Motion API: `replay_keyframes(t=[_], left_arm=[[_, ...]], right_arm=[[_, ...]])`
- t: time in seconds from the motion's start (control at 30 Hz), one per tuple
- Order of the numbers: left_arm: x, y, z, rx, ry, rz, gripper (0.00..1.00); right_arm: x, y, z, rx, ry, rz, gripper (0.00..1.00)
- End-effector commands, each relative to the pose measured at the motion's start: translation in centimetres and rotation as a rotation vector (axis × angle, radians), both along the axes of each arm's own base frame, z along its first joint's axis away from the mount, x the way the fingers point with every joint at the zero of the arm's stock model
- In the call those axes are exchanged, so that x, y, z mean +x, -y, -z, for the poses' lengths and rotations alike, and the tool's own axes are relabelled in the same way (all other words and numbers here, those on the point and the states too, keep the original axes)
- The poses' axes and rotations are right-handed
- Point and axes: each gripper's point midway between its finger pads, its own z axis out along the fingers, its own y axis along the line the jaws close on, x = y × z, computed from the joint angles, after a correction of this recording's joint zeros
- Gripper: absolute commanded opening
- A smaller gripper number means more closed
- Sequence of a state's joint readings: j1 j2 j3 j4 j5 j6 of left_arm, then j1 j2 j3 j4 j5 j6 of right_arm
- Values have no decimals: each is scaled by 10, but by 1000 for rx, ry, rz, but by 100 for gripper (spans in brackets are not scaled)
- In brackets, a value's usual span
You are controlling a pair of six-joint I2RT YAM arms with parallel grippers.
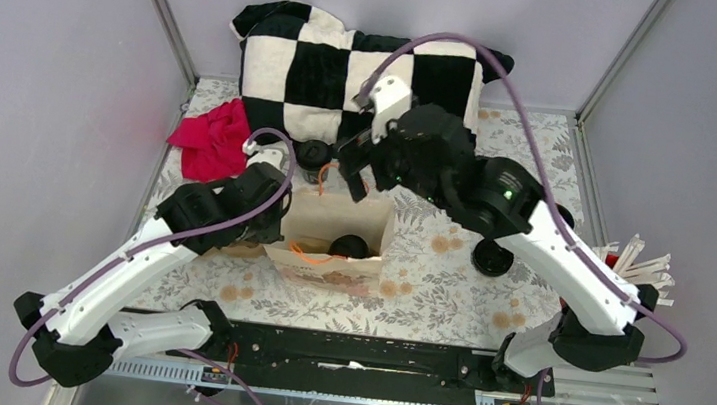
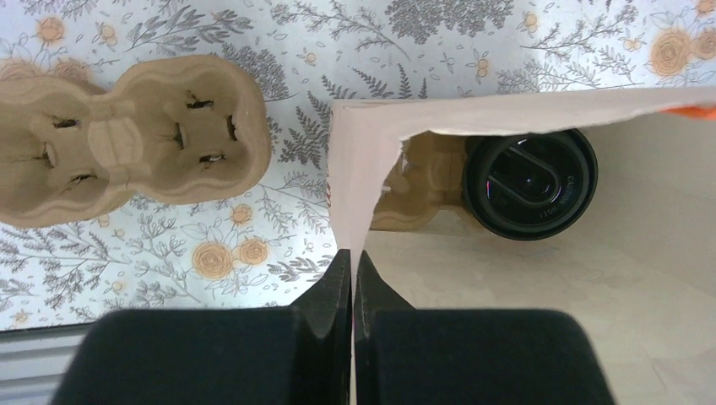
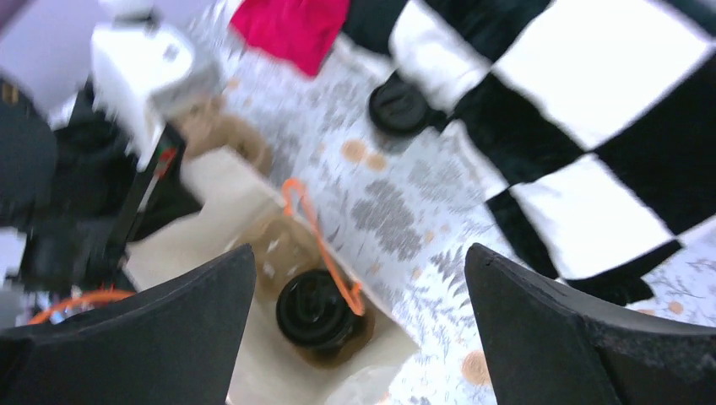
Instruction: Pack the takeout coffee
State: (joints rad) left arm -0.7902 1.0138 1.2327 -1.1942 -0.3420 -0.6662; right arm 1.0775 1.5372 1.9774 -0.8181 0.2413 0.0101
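Left gripper (image 2: pixel 352 274) first, on its own wrist view: fingers pressed together, clamped on the bag (image 2: pixel 363 152) at its rim, and the mouth stands open. Down inside we see the packed cup (image 2: pixel 528 181), seated in the inner carrier (image 2: pixel 422 181). The table carrier (image 2: pixel 127 139) lies outside to the left. So that's two carriers and one bag.

Over to the right wrist, and it's a blurry one. Right gripper (image 3: pixel 359 261) has its fingers wide apart with nothing between them. Below it sits the packed cup, with the orange handle (image 3: pixel 321 236) draped at its edge. The loose cup (image 3: pixel 401 105) stands on the table, just beside the checked cloth (image 3: pixel 591 110).

From the top we count one cup in the bag and one by the cloth. There's also a black round (image 1: pixel 493 257) right of the bag, and we can't tell if it's a cup or a bare lid. Add one red cloth (image 1: pixel 210 142) and one bunch of straws (image 1: pixel 645 265).

We judge that fetching the loose cup is the step in hand. To do it well, we'd hold the left clamp firm so the mouth doesn't sag. We'd grip the cup's body below the lid and carry it upright. Then we'd lower it into the free socket, clear of the handle.
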Motion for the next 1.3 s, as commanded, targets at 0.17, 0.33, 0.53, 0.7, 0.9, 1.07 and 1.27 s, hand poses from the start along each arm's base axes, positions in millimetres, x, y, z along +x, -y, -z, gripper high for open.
replay_keyframes(t=[0.17,0.33,0.53,0.7,0.9,1.07,1.27], left_arm=[[-17,-25,-1,7,-15,-85,0],[-27,-34,1,18,-49,-113,0],[-42,-42,-1,-5,-88,-169,0],[-55,-44,2,-59,-116,-180,0],[-68,-45,20,-76,-172,-202,0],[-69,-47,29,-42,-195,-201,0],[-78,-51,45,-33,-233,-214,0]], right_arm=[[105,47,-42,156,138,398,100],[148,36,-11,87,41,403,100],[172,0,54,21,-154,242,100],[174,-24,117,-62,-265,144,100],[177,-37,166,-106,-344,114,100],[175,-65,188,-77,-368,52,100],[176,-100,202,-108,-305,-27,100]])
